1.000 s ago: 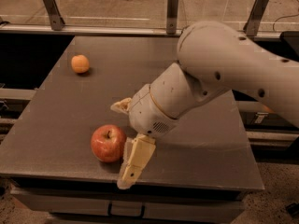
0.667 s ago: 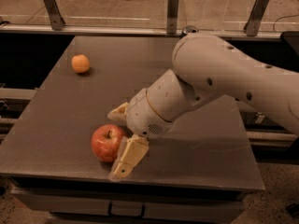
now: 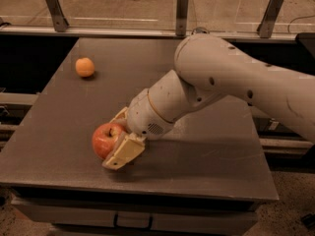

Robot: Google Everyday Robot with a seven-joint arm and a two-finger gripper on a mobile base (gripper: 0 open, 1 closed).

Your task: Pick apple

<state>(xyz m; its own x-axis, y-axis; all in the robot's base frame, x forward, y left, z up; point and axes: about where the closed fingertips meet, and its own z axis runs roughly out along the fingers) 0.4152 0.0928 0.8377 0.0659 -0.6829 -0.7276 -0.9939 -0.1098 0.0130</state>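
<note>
The apple rests on the tabletop in the lower left of the frame, close to the front edge. The gripper is down at the same spot, pressed in against the apple's right side, with a pale pad showing across the fruit's lower right. The jaws are closing on the apple.

What the lift depends on is that the apple lies immediately left of the wrist, at the gripper's own level, with no gap showing between them. The fruit is round, so it has no long axis to line up with. Its dimple faces up and to the right, towards the wrist. The single arm reaches in from the right of the frame.

By count there is one apple, one smaller orange fruit well apart in the upper left, one arm and one gripper.
</note>
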